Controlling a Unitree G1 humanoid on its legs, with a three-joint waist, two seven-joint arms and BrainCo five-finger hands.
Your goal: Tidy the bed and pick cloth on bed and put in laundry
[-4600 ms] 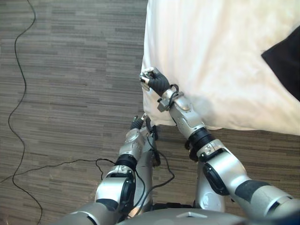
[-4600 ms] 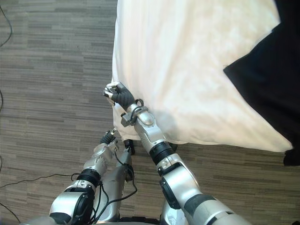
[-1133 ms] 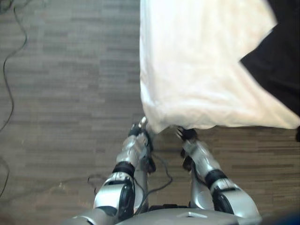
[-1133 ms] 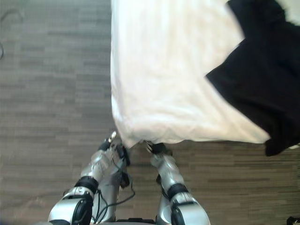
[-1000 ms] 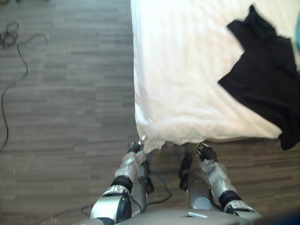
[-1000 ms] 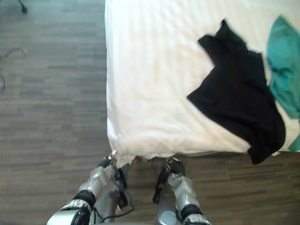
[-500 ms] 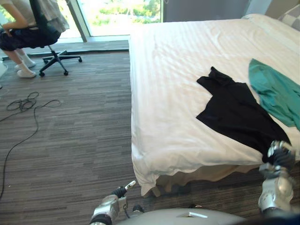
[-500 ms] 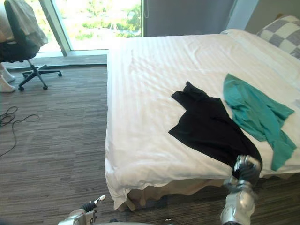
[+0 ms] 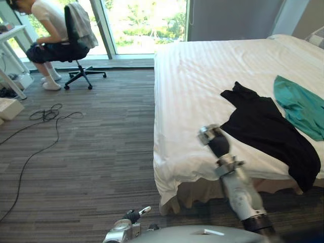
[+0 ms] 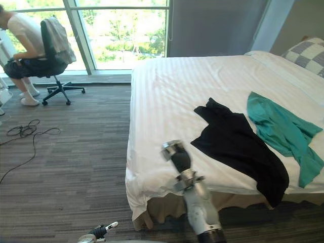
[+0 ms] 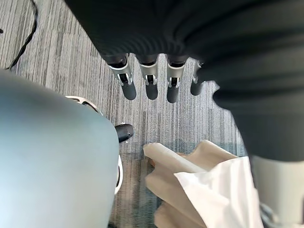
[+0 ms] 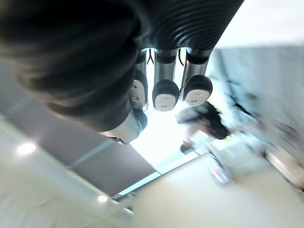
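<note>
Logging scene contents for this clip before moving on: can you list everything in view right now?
bed: one, white, centre right
black cloth: one, black, on bed near front edge
teal cloth: one, teal, on bed beside black cloth
pillow: one, checked, bed's far corner
person: one, seated on office chair by window
left robot hand: one, open, low over floor
right robot hand: one, shut, empty, raised before bed

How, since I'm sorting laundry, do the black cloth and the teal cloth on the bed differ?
The black cloth is dark, the teal cloth blue-green. The black cloth lies nearer the right hand, the teal cloth beyond it. The black cloth's near end hangs over the bed's edge; the teal cloth's seems to end on top. Both lie rumpled on the white bed.
</note>
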